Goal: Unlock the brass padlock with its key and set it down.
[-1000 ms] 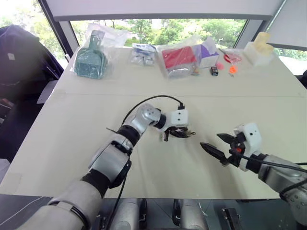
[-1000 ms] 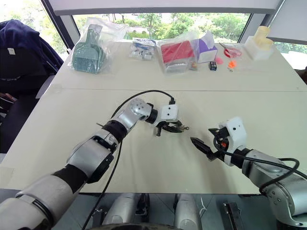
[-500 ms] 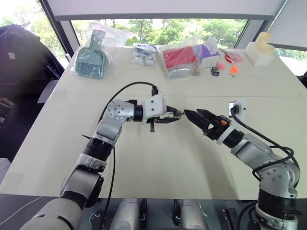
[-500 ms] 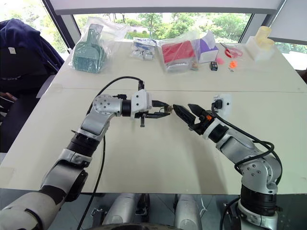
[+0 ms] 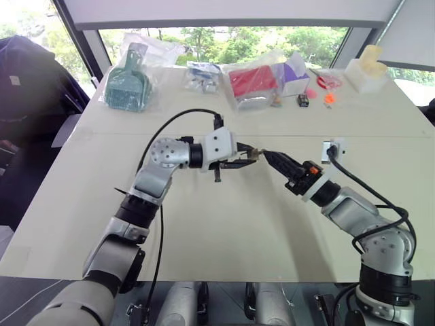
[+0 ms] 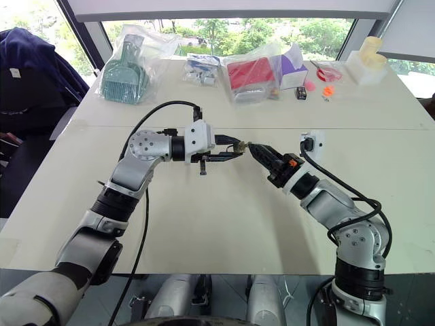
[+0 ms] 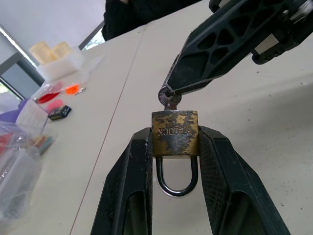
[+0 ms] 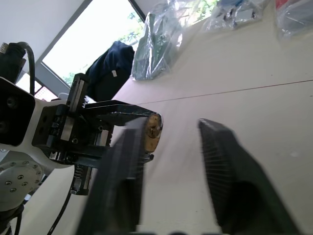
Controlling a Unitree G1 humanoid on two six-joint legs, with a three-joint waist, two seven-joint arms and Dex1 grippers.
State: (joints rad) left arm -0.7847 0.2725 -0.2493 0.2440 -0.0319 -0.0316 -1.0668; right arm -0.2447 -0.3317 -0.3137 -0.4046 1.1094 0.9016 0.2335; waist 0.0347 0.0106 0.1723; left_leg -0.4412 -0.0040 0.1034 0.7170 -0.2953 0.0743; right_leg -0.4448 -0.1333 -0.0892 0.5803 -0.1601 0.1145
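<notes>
Since one second ago both arms have come up from the near part of the table (image 5: pixel 224 231) and met above its middle. The right gripper (image 5: pixel 266 156), which then stood with its fingers wide apart, is now drawing them together.

The left gripper (image 5: pixel 246 157) is clamped on the brass padlock (image 7: pixel 174 133), one finger on each narrow side of the body. The padlock hangs in the air over the middle of the table, well apart from the bags along the far edge. Its silvery shackle (image 7: pixel 177 178) is not yet released and points back between the left fingers, toward the wrist. The key (image 7: pixel 169 96) sits in the keyhole on the opposite face, with only its round head out.

In the left wrist view the tips of the right gripper are closing on this head. The right wrist view is blurred and shows some gap, so the grip is not yet made.

The relation that matters is the line: shackle, body and key lie on one long axis, about level, running from the left gripper to the right one. The right gripper meets the key nearly end-on along this axis, so the next move is likely a roll of the right wrist about it while the left holds firm.
</notes>
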